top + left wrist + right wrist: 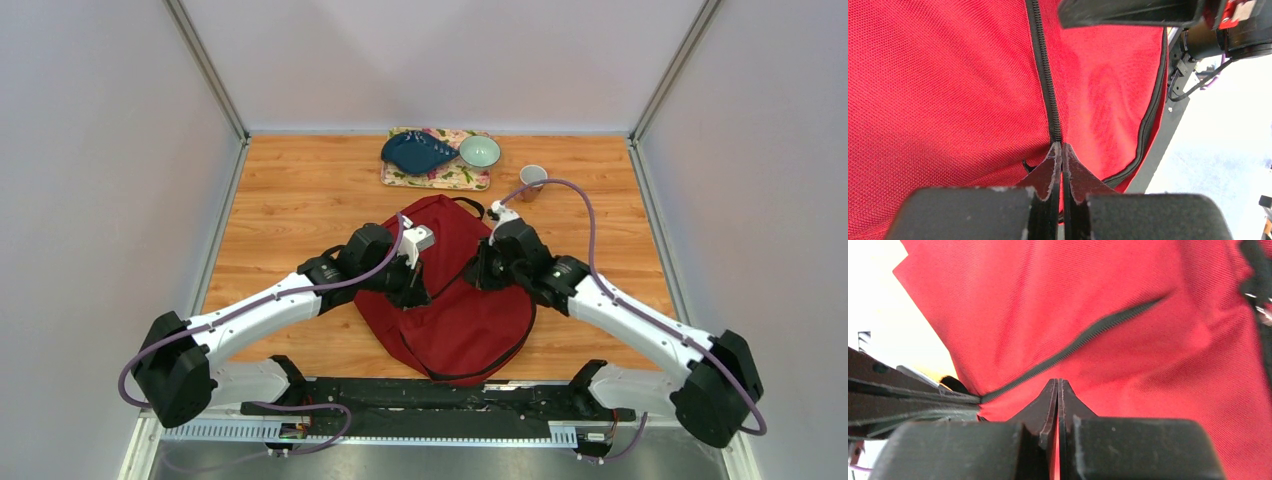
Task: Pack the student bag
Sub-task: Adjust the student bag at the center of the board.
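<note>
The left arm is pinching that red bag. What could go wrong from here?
1. Only the left arm's jaws are shut on a thin pinch of the dark red fabric backpack beside its black zipper; the cloth may slip when pulled.
2. The backpack lies loose, so it could slide instead of opening.
3. The right arm's purple cable loops close to the small pale cup and might tip it.

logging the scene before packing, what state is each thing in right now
student bag, lying flat, visible zippers closed
left gripper, shut, pinching the bag at a zipper
right gripper, shut, empty, above the bag fabric
green bowl, upright on the floral tray, empty
blue dish, upright on the tray
cup, upright beside the tray
</note>
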`<state>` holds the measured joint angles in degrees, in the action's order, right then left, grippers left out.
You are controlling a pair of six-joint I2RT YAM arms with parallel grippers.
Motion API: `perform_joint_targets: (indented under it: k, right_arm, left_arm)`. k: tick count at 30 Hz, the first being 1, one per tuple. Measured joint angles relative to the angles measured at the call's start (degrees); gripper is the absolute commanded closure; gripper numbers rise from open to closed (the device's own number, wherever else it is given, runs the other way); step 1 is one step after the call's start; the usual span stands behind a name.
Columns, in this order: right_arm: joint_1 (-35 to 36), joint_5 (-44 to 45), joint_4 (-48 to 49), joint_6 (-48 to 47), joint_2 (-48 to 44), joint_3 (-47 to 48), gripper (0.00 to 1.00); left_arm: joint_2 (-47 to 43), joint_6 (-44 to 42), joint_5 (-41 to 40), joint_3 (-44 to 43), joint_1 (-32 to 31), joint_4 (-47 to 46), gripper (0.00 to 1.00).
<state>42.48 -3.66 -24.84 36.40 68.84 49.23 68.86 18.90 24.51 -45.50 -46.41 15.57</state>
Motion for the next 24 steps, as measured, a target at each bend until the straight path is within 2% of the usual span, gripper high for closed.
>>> perform_joint_targets:
  k: [4, 6, 19, 23, 24]
  right_arm:
    - [-0.15, 3.96, 0.57, 0.66, -7.3, -4.9, 0.98]
    - [-0.31, 4.7, 0.7, 0.83, -7.96, -5.2, 0.98]
    - [-0.31, 2.05, 5.01, 1.31, 1.9, -2.82, 0.96]
    - [-0.31, 1.64, 6.82, 1.27, 3.82, -0.39, 0.91]
    - [-0.31, 1.64, 7.23, 1.25, 4.37, 0.35, 0.85]
  left_arm:
    - [0.0, 0.0, -0.09, 0.0, 0.0, 0.02, 0.96]
    - [0.0, 0.02, -0.17, 0.0, 0.0, 0.02, 0.96]
    - [-0.02, 0.02, -0.37, 0.0, 0.0, 0.02, 0.96]
    - [-0.02, 0.04, -0.37, 0.0, 0.0, 0.02, 0.96]
    - [-0.04, 0.02, -0.37, 0.0, 0.0, 0.02, 0.96]
